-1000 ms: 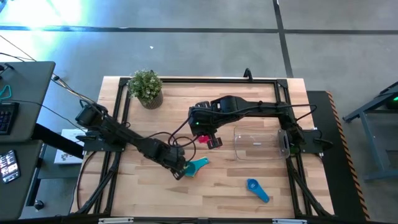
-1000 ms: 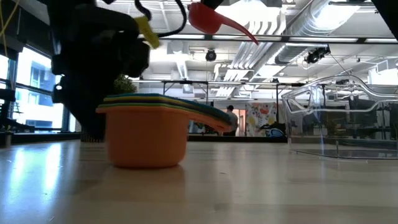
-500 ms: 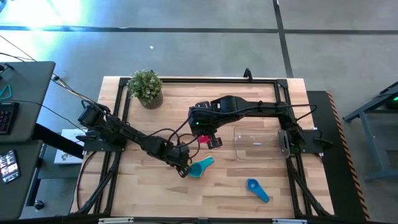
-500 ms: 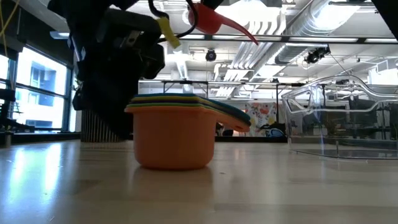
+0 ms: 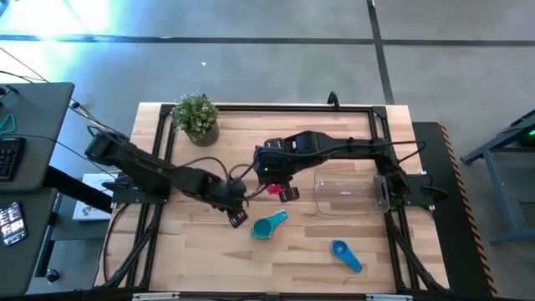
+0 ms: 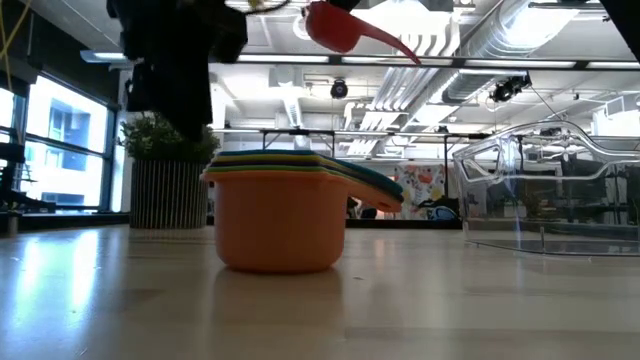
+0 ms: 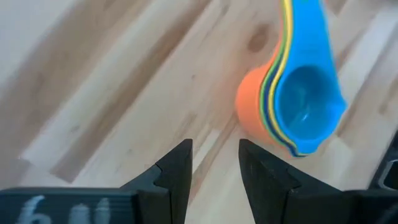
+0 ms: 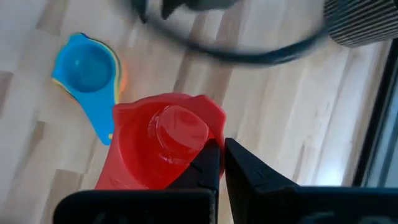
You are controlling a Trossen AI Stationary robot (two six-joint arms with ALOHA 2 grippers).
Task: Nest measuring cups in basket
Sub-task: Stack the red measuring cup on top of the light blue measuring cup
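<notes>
Clamping magenta cup (image 8: 165,146), right jaws aloft; left jaws parted beside nested stack (image 7: 292,99).

The wooden table (image 5: 209,259), made of light planks with a black frame running round its edges, carried four things. A potted plant (image 5: 197,117) stood near the far left corner. The clear basket (image 5: 344,193) sat towards the right edge, about midway between near and far. A nested stack of measuring cups (image 5: 268,225), orange outermost with a teal one uppermost, rested near the middle. A lone blue cup (image 5: 344,254) lay nearer the front edge, right of the stack
</notes>
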